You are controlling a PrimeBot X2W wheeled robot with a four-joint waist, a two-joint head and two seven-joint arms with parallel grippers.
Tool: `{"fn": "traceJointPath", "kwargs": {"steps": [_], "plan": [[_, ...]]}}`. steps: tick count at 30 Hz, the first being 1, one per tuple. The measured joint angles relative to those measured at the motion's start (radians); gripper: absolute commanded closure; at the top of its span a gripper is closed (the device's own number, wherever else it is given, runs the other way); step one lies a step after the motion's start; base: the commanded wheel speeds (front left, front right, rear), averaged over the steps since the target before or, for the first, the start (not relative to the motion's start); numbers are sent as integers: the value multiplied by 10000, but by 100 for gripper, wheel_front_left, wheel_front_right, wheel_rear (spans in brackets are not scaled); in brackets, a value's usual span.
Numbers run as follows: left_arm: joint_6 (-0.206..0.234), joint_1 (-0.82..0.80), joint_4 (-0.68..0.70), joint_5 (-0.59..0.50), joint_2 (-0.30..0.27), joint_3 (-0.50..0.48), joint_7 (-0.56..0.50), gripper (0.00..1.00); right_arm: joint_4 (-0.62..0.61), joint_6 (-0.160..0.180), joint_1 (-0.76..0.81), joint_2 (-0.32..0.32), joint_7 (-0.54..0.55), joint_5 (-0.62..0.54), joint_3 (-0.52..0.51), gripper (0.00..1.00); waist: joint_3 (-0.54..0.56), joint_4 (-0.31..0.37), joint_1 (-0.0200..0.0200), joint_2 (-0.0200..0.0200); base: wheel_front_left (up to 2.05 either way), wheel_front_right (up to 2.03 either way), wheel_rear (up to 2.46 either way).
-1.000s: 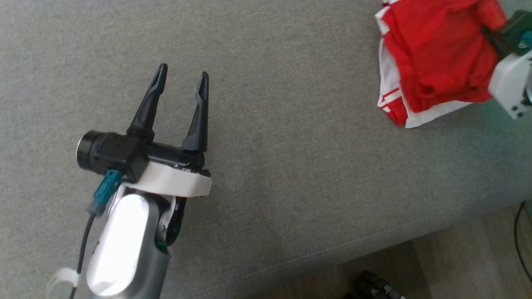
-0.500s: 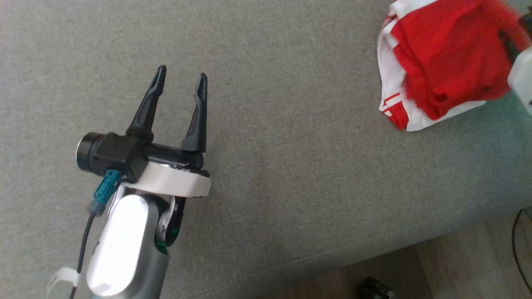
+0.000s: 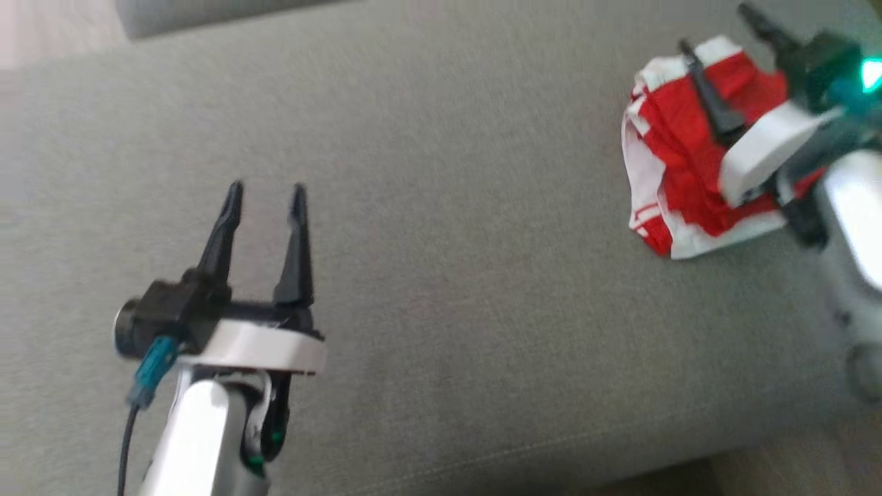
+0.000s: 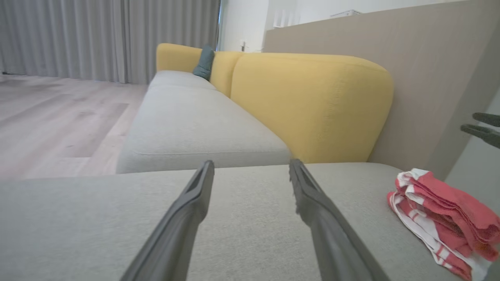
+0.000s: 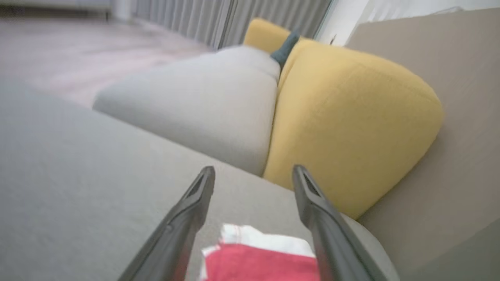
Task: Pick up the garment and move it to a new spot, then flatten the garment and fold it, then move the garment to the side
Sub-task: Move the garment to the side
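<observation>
head view: left hand (image 3: pixel 267 189) at lower left, hovering over the grey sofa seat (image 3: pixel 482 241), two dark fingers spread, nothing between them. garment (image 3: pixel 679 158), red with white trim and stripes, lies bunched in a rough fold at the far right of the seat, away from its front edge. right hand (image 3: pixel 713 27) at upper right, fingers spread apart, one finger crossing in front of the red cloth in this view. image slightly blurred, contact not clear from here.

left wrist view: left hand (image 4: pixel 252 162) fingers wide apart, empty, pointing along the seat toward a yellow backrest (image 4: pixel 312 101). garment (image 4: pixel 437 203) sits on the seat at lower right, layered folds with the white striped edge at the bottom. right hand (image 4: pixel 468 121) pokes in at the right edge, above the garment and apart from it, holding nothing. further back: a teal cushion (image 4: pixel 204 62), grey curtains (image 4: pixel 97 35), wood floor (image 4: pixel 58 117).

right wrist view: blurry. right hand (image 5: pixel 254 168) fingers spread, nothing pinched. garment (image 5: pixel 261 265) shows at the bottom edge between and below the fingers, red with a white border, lying on the grey seat. yellow backrest (image 5: pixel 351 128) beyond it.
</observation>
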State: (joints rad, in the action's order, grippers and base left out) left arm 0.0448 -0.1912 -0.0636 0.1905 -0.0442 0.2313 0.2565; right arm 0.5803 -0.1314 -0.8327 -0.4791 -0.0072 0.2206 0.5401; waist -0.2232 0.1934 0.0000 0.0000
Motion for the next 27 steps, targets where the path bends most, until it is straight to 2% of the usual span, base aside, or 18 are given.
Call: {"fn": "traceJointPath", "kwargs": {"steps": [5, 8, 9, 10, 12, 17, 27], "plan": [[136, 662, 192, 0, -4, -374, 0, 0, -579, 0, 1358, 1352, -1127, -86, -1486, 0, 791, -434, 0, 0, 0, 0, 0], [186, 1052, 253, 0, -8, -543, 0, 0, -882, 0, 2291, 2276, -1616, -899, -2395, 0, 1207, -744, 0, 0, 0, 0, 0], [198, 1200, 265, 0, -13, -568, 0, 0, -980, 0, 2678, 2679, -1732, -1104, -2777, 0, 1340, -842, 0, 0, 0, 0, 0], [270, 1491, 297, 0, -12, -594, 0, 0, -1170, 0, 3506, 3436, -1906, -1522, -3377, 0, 1573, -1027, -1, 0, 0, 0, 0], [270, 1722, 328, -2, -15, -660, 0, 0, -1337, 0, 4306, 3992, -2050, -1822, -3860, 0, 1748, -1210, 0, 0, 0, 0, 0], [255, 2090, 458, -255, -19, -709, 0, 0, -1992, 0, 5722, 4197, -2332, -2332, -4479, 0, 2097, -1575, 0, 0, 0, 0, 0], [255, 2583, 288, -397, -25, -669, 0, 0, -2598, 0, 7101, 4263, -2428, -1298, -4397, 0, 2291, -1800, 0, 0, 0, 0, 0]]}}
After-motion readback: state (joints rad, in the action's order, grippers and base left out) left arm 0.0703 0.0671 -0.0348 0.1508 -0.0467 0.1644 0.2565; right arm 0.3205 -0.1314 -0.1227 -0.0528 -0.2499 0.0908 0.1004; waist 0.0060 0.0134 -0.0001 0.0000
